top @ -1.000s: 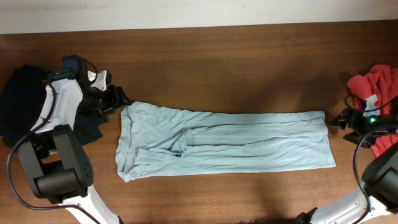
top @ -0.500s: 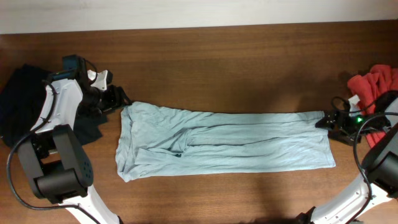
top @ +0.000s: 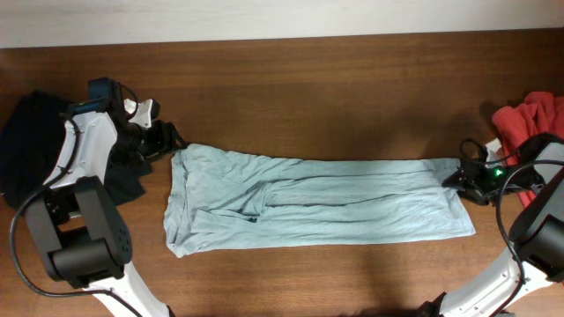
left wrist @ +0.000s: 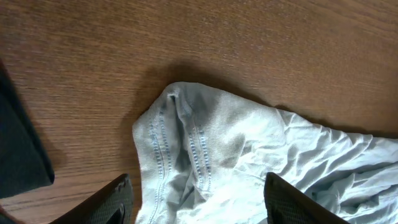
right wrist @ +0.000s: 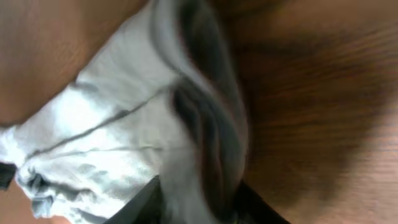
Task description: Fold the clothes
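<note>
Dark wood table lies under all of it. Nearest my right claw, a thick fold of the shirt is bunched between the two fingers at its upper right corner. That wrist view is blurred, so I cannot tell whether the claw is clamped on the cloth or only standing around it. This is my first worry: if I have just the top layer, or a shallow bite of the edge, the corner could slip out when I lift and the fold would fall crooked. My left claw stands apart and holds nothing, with the stitched hem of the shirt's upper left corner just ahead of its fingers. With that end free, I judge that a pull from the right might drag the whole pale band across the wood instead of folding it over. Further along, the shirt lies stretched left to right with creases through its middle, and a careless fold would likely press them in. Beyond the ends, the red top sits near my right arm and the navy top beside my left. A wide swing could catch either one and pull it onto the shirt.
</note>
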